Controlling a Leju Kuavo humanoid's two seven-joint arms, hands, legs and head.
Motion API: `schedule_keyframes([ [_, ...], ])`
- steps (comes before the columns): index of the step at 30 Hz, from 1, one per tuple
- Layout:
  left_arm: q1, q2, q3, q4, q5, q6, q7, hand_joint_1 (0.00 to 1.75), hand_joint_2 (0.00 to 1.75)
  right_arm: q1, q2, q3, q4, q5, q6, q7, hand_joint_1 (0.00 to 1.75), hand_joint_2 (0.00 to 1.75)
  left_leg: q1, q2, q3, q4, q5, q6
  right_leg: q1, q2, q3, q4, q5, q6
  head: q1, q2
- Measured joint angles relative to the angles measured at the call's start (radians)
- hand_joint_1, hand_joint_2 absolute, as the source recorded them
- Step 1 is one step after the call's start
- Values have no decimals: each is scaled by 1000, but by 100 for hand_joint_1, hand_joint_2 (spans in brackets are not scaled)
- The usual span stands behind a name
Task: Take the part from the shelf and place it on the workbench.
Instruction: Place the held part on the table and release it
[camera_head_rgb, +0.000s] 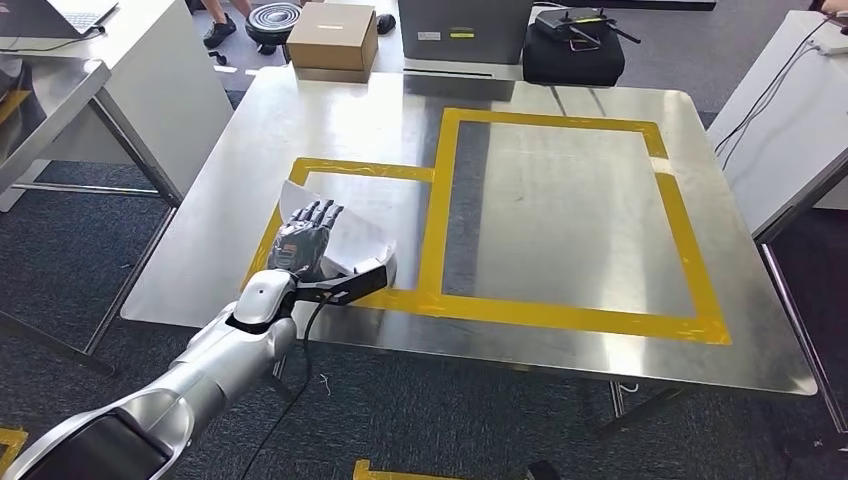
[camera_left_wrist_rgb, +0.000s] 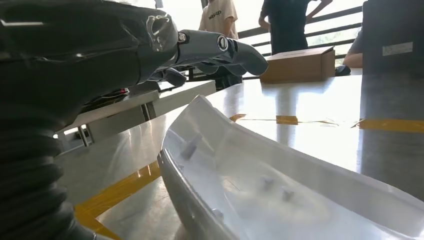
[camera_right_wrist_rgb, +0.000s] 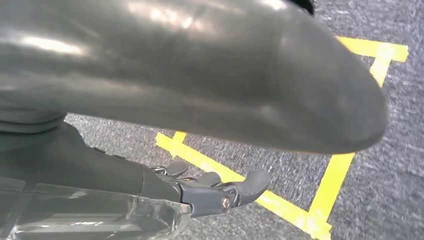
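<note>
A white desk (camera_head_rgb: 150, 70) stands at the far left, beside the steel bench (camera_head_rgb: 560, 340). The left arm (camera_head_rgb: 200, 375) reaches in over the bench's near left edge, and the left hand (camera_head_rgb: 305, 232) hovers with fingers (camera_left_wrist_rgb: 225, 50) stretched out and apart, holding nothing. Under it lies the part (camera_head_rgb: 350, 240), a pale grey curved plastic panel, resting on the bench inside the smaller yellow-taped rectangle (camera_head_rgb: 365, 171) at the bench's left. The left wrist view shows the panel's hollow inner face turned up, with small moulded studs, and the fingers above it, apart from its rim. To the right, a larger yellow-taped rectangle (camera_head_rgb: 680, 230) marks the middle of the bench. Beyond the far edge sit a cardboard box (camera_head_rgb: 333, 38) and a black bag (camera_head_rgb: 573, 50). A white table (camera_head_rgb: 790, 110) stands at the far right. The right hand (camera_right_wrist_rgb: 215, 192) hangs over grey carpet (camera_right_wrist_rgb: 390, 150) crossed by yellow tape; its fingers are loosely bent, holding nothing, though how far they curl I cannot tell.
</note>
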Motion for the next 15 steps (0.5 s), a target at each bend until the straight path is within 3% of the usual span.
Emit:
schedule_keyframes([
  [3,-3,-2,0,0,-14,-9,16,0,0,3,1,0,0,-4,-3,1,0,0,-3,0,9,-23,2,10,2,-1,-7,-3,4,13,0,0],
  [5,-8,-5,0,0,-23,-17,30,0,0,5,1,0,0,-8,-7,2,0,0,0,2,15,-39,12,21,2,-2,-23,26,-13,18,2,0],
  [7,-7,-11,1,-5,-4,-33,15,0,0,6,0,0,0,-11,-9,2,0,0,1,3,18,-47,18,28,2,-3,-76,137,-61,13,4,0],
  [9,40,-12,25,-89,117,-71,-88,0,0,13,-3,0,0,-20,-8,-6,0,0,-2,3,17,-46,18,30,1,-3,-136,264,-104,12,4,0],
  [10,80,-10,44,-175,232,-94,-169,0,0,19,-5,0,0,-25,-5,-12,0,0,-3,2,17,-45,17,30,0,-3,-147,288,-107,17,4,0],
  [11,121,-7,63,-283,370,-113,-247,0,0,25,-7,0,1,-31,-2,-19,0,0,-3,0,17,-43,16,30,-2,-3,-138,269,-95,25,4,0],
  [13,170,7,79,-493,623,-134,-327,0,0,32,-12,0,4,-40,2,-33,0,0,-2,-3,17,-36,10,24,-4,-4,-73,135,-44,42,6,0],
  [15,185,35,76,-652,743,-142,-333,0,0,34,-15,0,5,-48,4,-44,0,0,-6,-1,13,-26,2,14,-3,-5,-17,23,-9,40,6,0],
])
